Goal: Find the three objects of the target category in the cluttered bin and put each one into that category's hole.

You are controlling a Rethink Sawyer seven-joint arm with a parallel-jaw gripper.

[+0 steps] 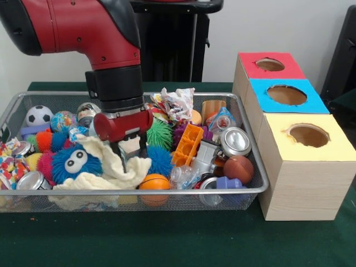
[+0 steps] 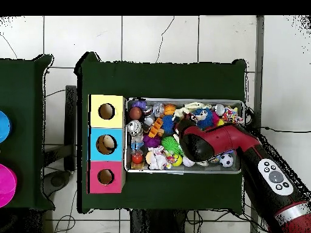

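My fingers (image 1: pixel 129 149) are lowered into the wire bin (image 1: pixel 253 167), their tips buried among the clutter; I cannot tell whether they are parted or closed. Directly below them lies a cream cloth (image 1: pixel 114 169), touching a blue furry toy with eyes (image 1: pixel 76 162) to one side. A small orange basketball (image 1: pixel 154 182) sits just in front, a green spiky ball (image 1: pixel 159 133) just behind. Beside the bin on the worktop (image 1: pixel 167 239) stands the box with red (image 1: pixel 270 64), blue (image 1: pixel 286 95) and yellow (image 1: pixel 307 135) holes.

Three holed boxes (image 1: pixel 295 139), one bin (image 1: pixel 245 192)
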